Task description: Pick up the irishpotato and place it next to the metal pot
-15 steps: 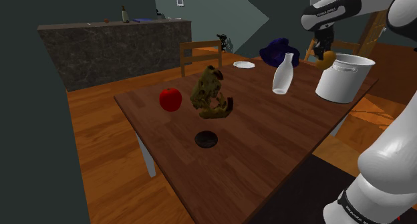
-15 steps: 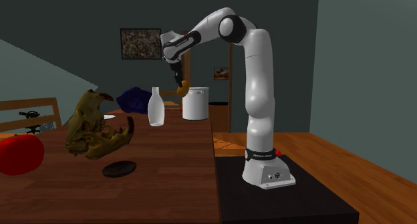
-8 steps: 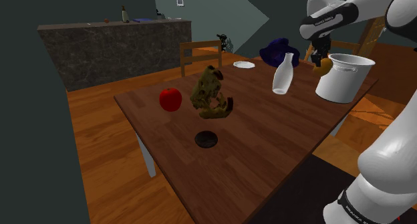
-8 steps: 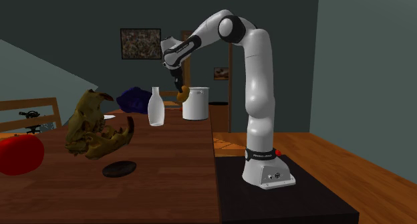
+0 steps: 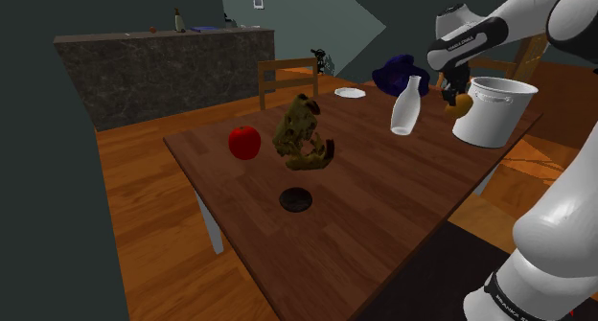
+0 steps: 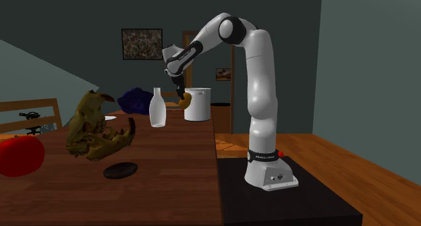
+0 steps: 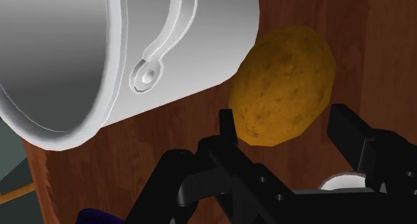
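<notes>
Shoulder view: the gripper [image 5: 454, 91] has dropped since a second ago. It's clamped on the brown potato [image 5: 463, 103], which was up level with the rim of the white pot [image 5: 491, 116] and now hangs lower, tight against the pot's left wall. The white bottle [image 5: 406, 106] stands just left of them on the desk [image 5: 383, 209]. The skull [image 5: 302, 135], red apple [image 5: 244, 142] and dark disc [image 5: 296, 199] haven't moved.

Second exterior view: same story, with the arm bent further down. The gripper [image 6: 180, 94] sits lower than before, and the potato [image 6: 184, 102] is between the bottle [image 6: 157, 108] and the pot [image 6: 198, 104]. I can't tell whether it touches the desk.

Wrist view: the black fingers [image 7: 347, 126] clasp the potato [image 7: 284, 82] from either side, and the pot's [image 7: 187, 49] wall and handle mount are right beside it, over the wooden desk top.
</notes>
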You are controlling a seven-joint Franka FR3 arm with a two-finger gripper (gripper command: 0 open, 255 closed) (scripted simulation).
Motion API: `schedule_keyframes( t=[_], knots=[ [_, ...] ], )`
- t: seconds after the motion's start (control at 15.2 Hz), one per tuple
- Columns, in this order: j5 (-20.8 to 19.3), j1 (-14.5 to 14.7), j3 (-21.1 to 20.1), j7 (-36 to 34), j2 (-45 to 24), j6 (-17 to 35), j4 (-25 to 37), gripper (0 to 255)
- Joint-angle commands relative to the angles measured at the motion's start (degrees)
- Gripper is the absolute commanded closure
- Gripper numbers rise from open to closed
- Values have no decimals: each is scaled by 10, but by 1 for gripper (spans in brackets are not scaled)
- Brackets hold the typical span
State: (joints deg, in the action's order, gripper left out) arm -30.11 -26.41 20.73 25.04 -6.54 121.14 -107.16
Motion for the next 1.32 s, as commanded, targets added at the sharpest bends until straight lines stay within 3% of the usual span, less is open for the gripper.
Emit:
schedule_keyframes(
  t=[0.0, 1.25],
  knots=[
    [-3, -1, 1, -7, -3, 14, -12, 255],
    [-27, -8, 7, -70, -66, 133, -79, 255]
  ],
)
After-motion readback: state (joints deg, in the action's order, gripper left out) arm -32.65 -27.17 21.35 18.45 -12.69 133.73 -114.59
